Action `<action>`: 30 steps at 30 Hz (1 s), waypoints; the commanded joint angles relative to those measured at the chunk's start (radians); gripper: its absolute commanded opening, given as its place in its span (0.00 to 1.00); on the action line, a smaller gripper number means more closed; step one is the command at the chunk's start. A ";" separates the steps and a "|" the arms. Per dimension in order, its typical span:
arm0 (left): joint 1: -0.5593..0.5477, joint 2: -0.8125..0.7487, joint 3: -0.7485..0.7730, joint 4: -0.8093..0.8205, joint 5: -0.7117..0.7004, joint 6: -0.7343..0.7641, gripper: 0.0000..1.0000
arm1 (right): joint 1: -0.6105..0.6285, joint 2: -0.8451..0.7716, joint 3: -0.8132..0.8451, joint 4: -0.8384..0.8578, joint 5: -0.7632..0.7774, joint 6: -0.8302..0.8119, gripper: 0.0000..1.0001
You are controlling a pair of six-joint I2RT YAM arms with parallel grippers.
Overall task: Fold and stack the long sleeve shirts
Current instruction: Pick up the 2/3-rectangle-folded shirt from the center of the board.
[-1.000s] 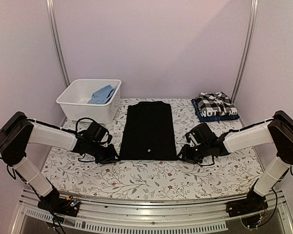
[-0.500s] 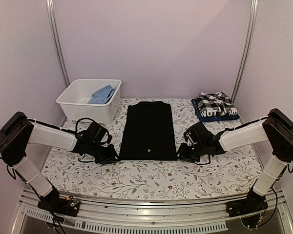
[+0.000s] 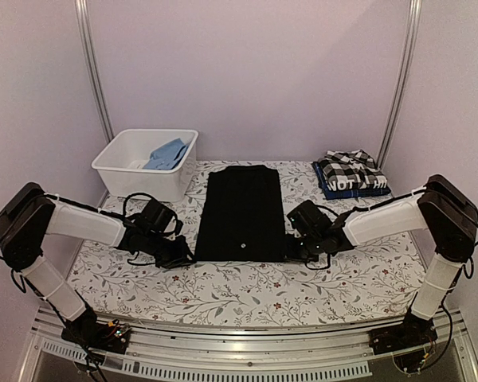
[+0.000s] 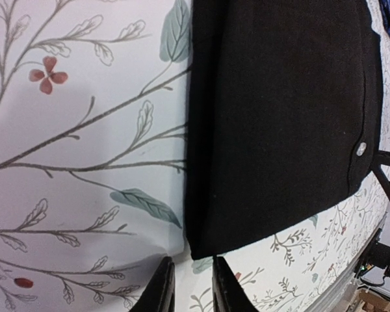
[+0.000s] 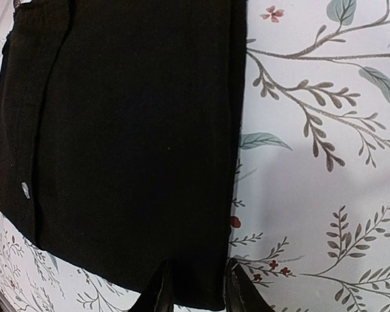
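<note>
The plain black shirt (image 3: 243,211) lies folded into a long strip in the middle of the table, one white button (image 3: 244,246) near its front hem. My left gripper (image 3: 183,256) is mostly shut at the near left corner; in the left wrist view the shirt (image 4: 279,110) ends just ahead of the gripper (image 4: 192,289). My right gripper (image 3: 301,253) is open at the near right corner; in the right wrist view the shirt (image 5: 130,143) has its corner between the fingertips (image 5: 242,289). The checked shirt (image 3: 349,169) lies folded on the dark lettered one (image 3: 357,185) at the back right.
A white bin (image 3: 115,171) with blue cloth (image 3: 167,153) in it stands at the back left, close behind the left arm. The floral tablecloth (image 3: 247,290) covers the table. Metal posts stand at both back corners.
My right gripper has moved left to the black shirt's near right corner, its fingers now over the hem. The left gripper has stayed at the near left corner.
</note>
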 commanded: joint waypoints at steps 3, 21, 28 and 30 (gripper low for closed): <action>0.009 -0.013 -0.019 -0.019 -0.001 -0.001 0.20 | 0.010 0.032 -0.055 -0.184 0.059 0.017 0.26; 0.010 -0.005 -0.016 -0.012 0.000 -0.002 0.19 | 0.050 0.051 -0.003 -0.264 0.095 0.011 0.27; 0.009 -0.029 -0.022 -0.033 -0.029 -0.001 0.19 | 0.071 0.094 -0.001 -0.290 0.098 0.016 0.26; 0.009 -0.034 -0.024 -0.037 -0.036 0.000 0.21 | 0.075 0.099 -0.003 -0.295 0.100 0.016 0.26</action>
